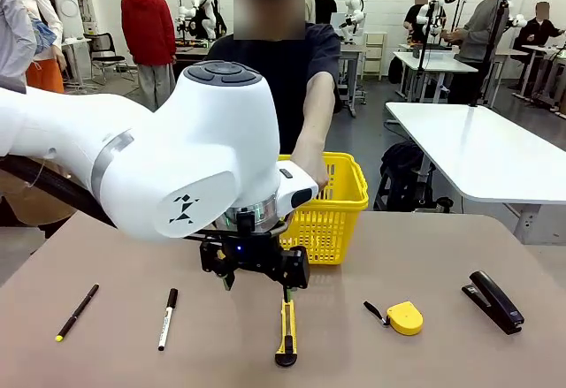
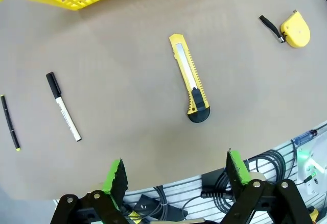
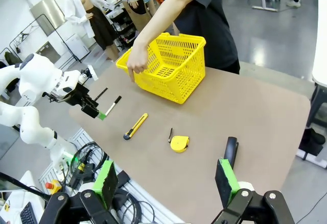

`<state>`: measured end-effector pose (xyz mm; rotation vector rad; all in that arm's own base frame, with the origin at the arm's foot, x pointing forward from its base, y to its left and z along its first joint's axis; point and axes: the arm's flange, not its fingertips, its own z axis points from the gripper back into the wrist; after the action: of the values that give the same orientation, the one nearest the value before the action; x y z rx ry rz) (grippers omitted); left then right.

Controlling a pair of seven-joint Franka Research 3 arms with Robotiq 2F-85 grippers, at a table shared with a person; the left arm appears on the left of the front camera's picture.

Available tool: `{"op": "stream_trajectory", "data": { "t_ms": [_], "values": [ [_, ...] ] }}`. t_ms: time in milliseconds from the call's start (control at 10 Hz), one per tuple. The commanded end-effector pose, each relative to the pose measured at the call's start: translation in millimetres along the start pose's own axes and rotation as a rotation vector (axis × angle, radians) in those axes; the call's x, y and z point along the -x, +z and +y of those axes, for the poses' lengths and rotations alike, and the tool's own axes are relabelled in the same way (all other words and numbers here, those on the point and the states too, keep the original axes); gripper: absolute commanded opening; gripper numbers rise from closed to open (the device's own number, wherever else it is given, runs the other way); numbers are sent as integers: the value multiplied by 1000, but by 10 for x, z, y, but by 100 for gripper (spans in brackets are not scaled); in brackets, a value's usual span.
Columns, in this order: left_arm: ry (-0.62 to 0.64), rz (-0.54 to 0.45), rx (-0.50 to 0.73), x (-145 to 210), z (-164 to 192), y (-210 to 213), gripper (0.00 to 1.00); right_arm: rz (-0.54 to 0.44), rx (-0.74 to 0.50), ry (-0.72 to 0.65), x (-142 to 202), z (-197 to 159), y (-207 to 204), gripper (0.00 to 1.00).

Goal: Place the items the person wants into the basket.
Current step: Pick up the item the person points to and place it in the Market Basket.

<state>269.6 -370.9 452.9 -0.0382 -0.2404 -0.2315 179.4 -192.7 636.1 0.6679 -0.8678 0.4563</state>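
Note:
My left gripper (image 1: 256, 271) hangs open above the table, just behind the yellow-and-black utility knife (image 1: 286, 330). In the left wrist view its green pads (image 2: 116, 175) stand wide apart with nothing between them. The knife (image 2: 190, 81) lies ahead, the white marker (image 2: 63, 113) to one side and the yellow tape measure (image 2: 295, 28) to the other. The yellow basket (image 1: 334, 201) stands at the far edge, and the person's hand (image 1: 311, 165) points down over its rim. My right gripper (image 3: 166, 180) is open and empty, high above the table's right end.
A thin black pen (image 1: 77, 311) lies at the far left of the table. A black stapler (image 1: 493, 300) lies at the far right. Cables and a rail run below the table's near edge (image 2: 245, 170).

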Motion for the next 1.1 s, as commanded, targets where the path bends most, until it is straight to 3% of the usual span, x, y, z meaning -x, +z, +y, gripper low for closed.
{"op": "stream_trajectory", "data": {
  "t_ms": [0, 300, 700, 1000],
  "values": [
    [7, -15, -9, 61, -11, 23, 100, -11, -20, 14, -8, -9, -20, 100],
    [-7, 0, 5, 26, -26, 14, 100, -11, -20, 14, -8, -9, -20, 100],
    [106, 252, 28, -296, -253, -759, 100, -11, -20, 14, -8, -9, -20, 100],
    [193, 266, 48, -461, -325, -1090, 100, -11, -20, 14, -8, -9, -20, 100]
  ]
}}
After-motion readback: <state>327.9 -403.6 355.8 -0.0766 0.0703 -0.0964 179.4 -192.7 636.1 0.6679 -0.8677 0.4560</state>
